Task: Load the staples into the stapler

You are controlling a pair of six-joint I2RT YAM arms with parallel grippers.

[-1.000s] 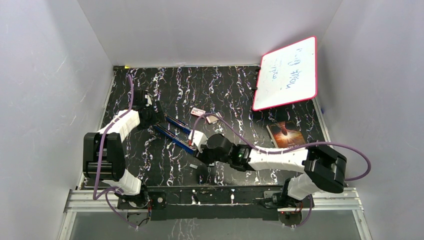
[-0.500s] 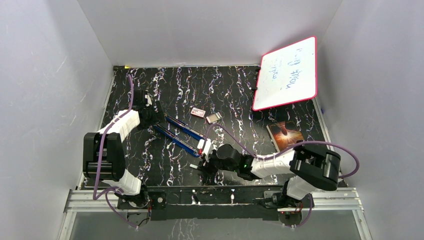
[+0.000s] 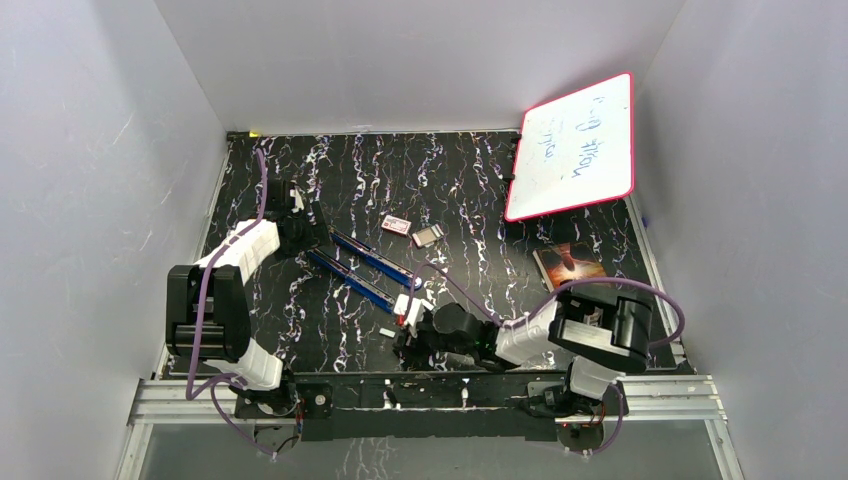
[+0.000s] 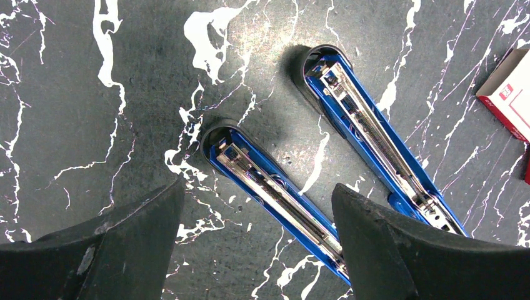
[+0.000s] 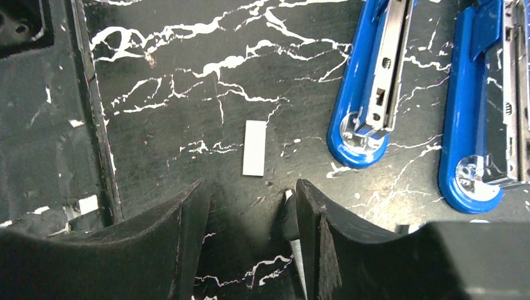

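Note:
Two long blue staplers lie on the black marbled table, side by side (image 4: 275, 187) (image 5: 369, 94). My left gripper (image 3: 310, 235) hangs open over their far ends (image 4: 257, 190), the nearer stapler running between the fingers. One pale strip of staples (image 3: 387, 332) lies loose on the table just ahead of my right gripper (image 3: 404, 340). In the right wrist view that strip (image 5: 254, 148) sits beyond the open gripper (image 5: 250, 187). A second silvery strip (image 5: 299, 256) leans against the inner face of the right finger, not clamped.
A small red-and-white box (image 3: 397, 225) (image 4: 509, 94) and a small grey packet (image 3: 428, 236) lie past the staplers. A red-framed whiteboard (image 3: 575, 150) leans at the back right, with a book (image 3: 570, 268) below it. The table's near rail (image 5: 94, 125) runs close to the right gripper.
My right arm has drawn back from the staplers' near ends toward the table's front edge, and its jaws have widened. The left arm and staplers have not moved.

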